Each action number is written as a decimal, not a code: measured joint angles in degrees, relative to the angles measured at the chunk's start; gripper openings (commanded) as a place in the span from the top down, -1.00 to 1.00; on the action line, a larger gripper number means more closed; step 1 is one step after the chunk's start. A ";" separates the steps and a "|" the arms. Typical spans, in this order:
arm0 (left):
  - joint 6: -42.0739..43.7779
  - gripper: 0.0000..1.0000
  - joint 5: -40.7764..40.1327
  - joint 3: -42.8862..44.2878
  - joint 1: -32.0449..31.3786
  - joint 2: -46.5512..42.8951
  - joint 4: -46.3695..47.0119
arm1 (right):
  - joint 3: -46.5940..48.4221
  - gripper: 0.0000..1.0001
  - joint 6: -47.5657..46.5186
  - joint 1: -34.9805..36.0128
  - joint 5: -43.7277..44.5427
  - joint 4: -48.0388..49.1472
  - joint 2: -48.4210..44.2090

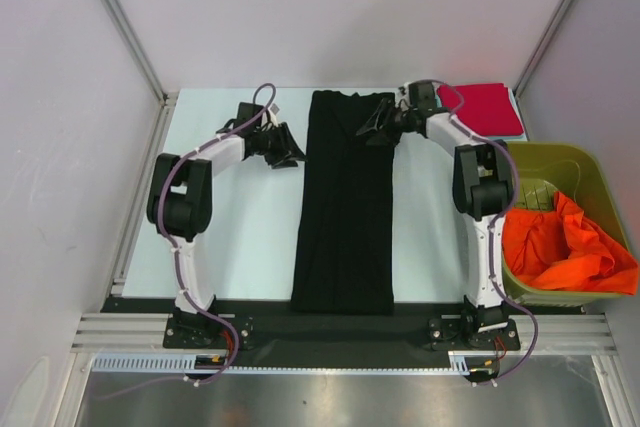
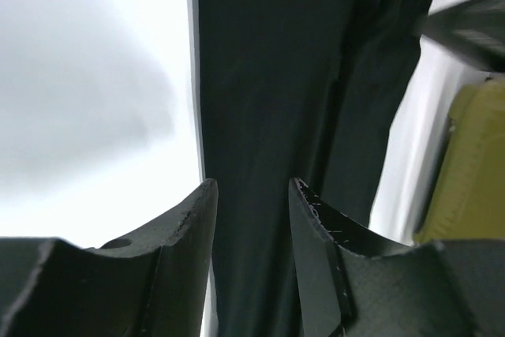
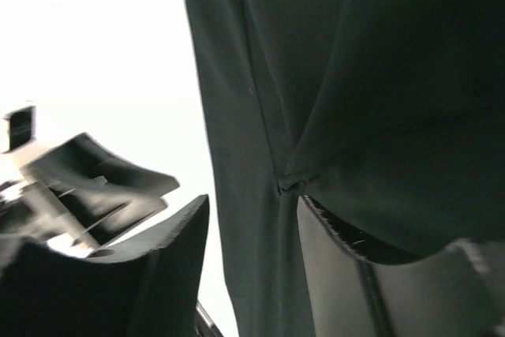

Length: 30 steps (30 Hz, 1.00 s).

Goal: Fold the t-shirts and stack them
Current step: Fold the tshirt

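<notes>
Long black t-shirt runs near-to-far; left end effector and right end effector, both parted, flank its far end.

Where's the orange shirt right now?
Seen from above, the orange shirt lies crumpled in the olive-green bin on the far right, beside the right arm, with the folded red shirt behind it.

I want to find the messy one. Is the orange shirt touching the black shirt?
Apart. The top view shows the orange shirt bunched in the bin, with bare table between it and the black shirt.
</notes>
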 measured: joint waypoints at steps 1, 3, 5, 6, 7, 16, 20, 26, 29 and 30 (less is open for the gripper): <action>0.26 0.05 -0.07 0.96 0.00 0.90 0.26 | -0.02 -0.14 -0.07 -1.09 -0.07 0.15 -0.98; 0.44 0.13 -0.39 3.34 0.00 3.15 1.16 | 0.02 -0.15 -0.42 -3.61 -0.13 0.79 -2.60; 0.31 0.19 -0.92 5.86 0.04 5.42 2.40 | 0.74 -0.16 -0.76 -5.97 -0.17 1.33 -3.06; 0.20 0.19 -1.29 7.23 0.04 6.71 2.86 | 1.22 -0.17 -0.96 -7.06 -0.04 1.70 -3.04; 0.13 0.19 -1.60 8.68 0.04 8.11 3.82 | 1.55 -0.17 -1.22 -8.26 0.37 1.86 -2.91; -5.38 0.03 -3.87 17.70 0.15 18.95 10.95 | 9.42 -0.14 -4.46 -10.10 3.80 3.93 6.05; -8.17 0.02 -4.39 22.36 0.15 22.49 13.18 | 10.25 -0.09 -4.24 -9.55 4.39 5.11 10.14; -12.50 0.47 -4.17 29.09 0.17 27.76 14.80 | 13.51 0.09 -3.63 -9.38 4.61 7.78 13.11; -14.84 0.88 -3.30 31.50 0.50 30.69 16.33 | 16.04 0.68 -3.02 -9.42 5.16 8.85 15.26; -15.85 0.96 -2.69 32.22 0.68 31.50 16.94 | 16.57 0.77 -2.67 -9.42 5.35 9.22 15.96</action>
